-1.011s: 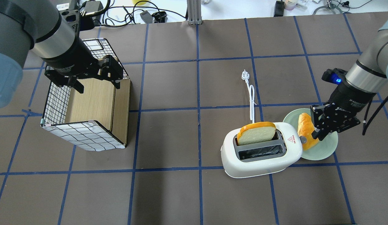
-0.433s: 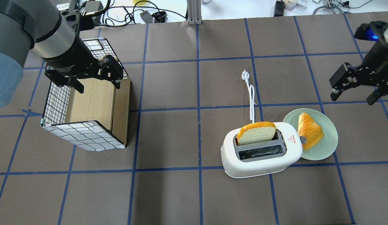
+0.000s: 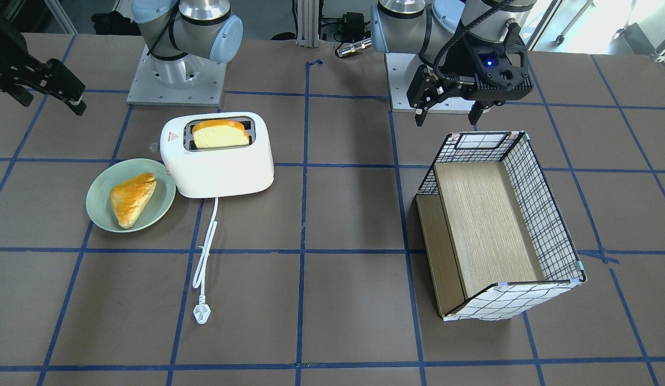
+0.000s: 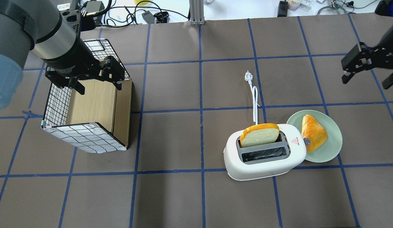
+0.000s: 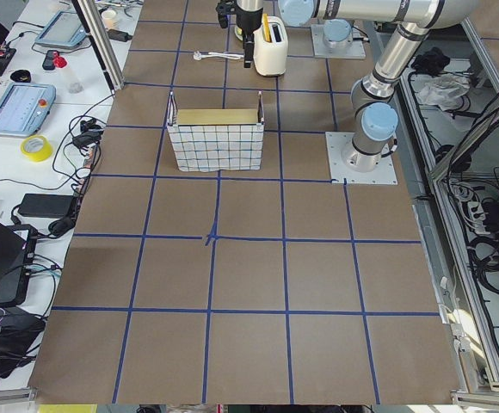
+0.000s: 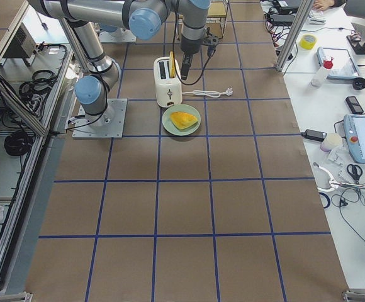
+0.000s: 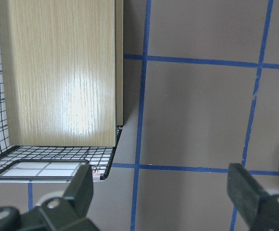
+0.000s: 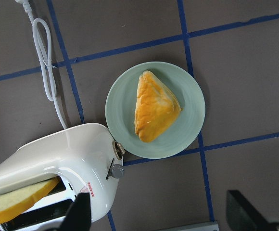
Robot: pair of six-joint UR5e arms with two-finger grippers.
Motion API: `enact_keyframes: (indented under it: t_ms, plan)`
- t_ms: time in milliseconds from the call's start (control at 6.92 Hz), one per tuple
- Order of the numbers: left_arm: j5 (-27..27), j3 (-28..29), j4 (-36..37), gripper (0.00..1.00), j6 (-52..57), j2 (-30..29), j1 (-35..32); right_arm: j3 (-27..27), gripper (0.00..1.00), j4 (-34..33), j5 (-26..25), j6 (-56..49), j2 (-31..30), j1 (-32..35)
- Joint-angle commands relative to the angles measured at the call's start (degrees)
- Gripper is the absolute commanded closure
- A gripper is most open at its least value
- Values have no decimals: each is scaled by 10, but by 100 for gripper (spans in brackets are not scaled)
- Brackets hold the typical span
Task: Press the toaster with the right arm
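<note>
The white two-slot toaster (image 4: 264, 158) stands right of centre, with a bread slice (image 4: 259, 135) upright in its far slot and a grey lever (image 4: 307, 142) at its right end. It also shows in the front view (image 3: 217, 161) and in the right wrist view (image 8: 57, 163). My right gripper (image 4: 365, 80) is open and empty. It hangs high above the table, far back and right of the toaster, touching nothing. My left gripper (image 4: 99, 88) is open and empty above the checked box (image 4: 88, 139).
A green plate (image 4: 332, 148) with a golden pastry (image 4: 313, 131) touches the toaster's right end. The white cord (image 4: 255, 101) and plug (image 4: 248, 76) lie behind the toaster. The checked box stands at the left.
My right gripper has lifted from beside the toaster's lever end and the pastry and moved back and right, to the view's edge. The toaster, bread and left arm have not moved.
</note>
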Motion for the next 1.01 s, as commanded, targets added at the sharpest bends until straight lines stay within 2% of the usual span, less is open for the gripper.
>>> enact_keyframes:
  t_ms: [0, 433, 867]
  plan:
    - [0, 0, 0, 0, 0, 0, 0, 2, 0, -34, -2, 72, 3, 69]
    - [0, 0, 0, 0, 0, 0, 0, 3, 0, -51, -2, 153, 5, 155]
    - [0, 0, 0, 0, 0, 0, 0, 3, 0, -51, -5, 147, 6, 157]
